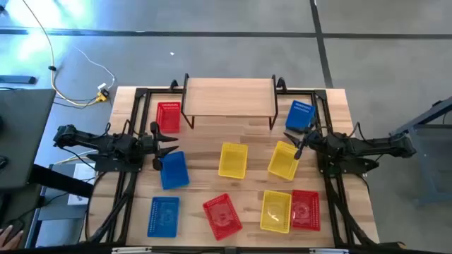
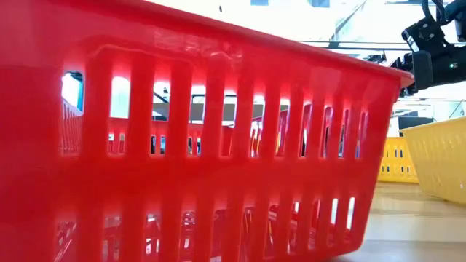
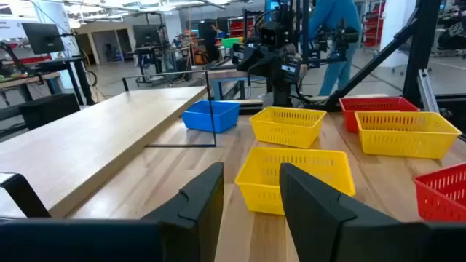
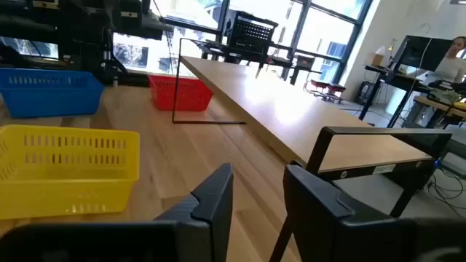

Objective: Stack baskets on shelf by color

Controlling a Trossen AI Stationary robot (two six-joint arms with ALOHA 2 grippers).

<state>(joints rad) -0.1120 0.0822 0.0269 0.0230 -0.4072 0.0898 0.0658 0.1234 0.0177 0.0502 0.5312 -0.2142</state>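
Note:
The shelf (image 1: 229,99) stands at the table's far middle, with nothing on its board. Baskets lie scattered on the table on their bottoms: a red one (image 1: 168,116) and a blue one (image 1: 300,115) beside the shelf's ends, a blue one (image 1: 173,169) and two yellow ones (image 1: 233,160) (image 1: 284,160) in the middle, and several along the near edge. My left gripper (image 1: 168,147) is open just above the middle blue basket's far end. My right gripper (image 1: 297,147) is open by the right yellow basket's far corner. Neither holds anything (image 3: 251,196) (image 4: 258,196).
Along the near edge lie a blue (image 1: 164,215), a red (image 1: 222,215), a yellow (image 1: 276,210) and a red basket (image 1: 305,209). The near red basket (image 2: 204,145) fills the low view. Black frame rails (image 1: 127,190) run along both table sides. Bare wood lies in front of the shelf.

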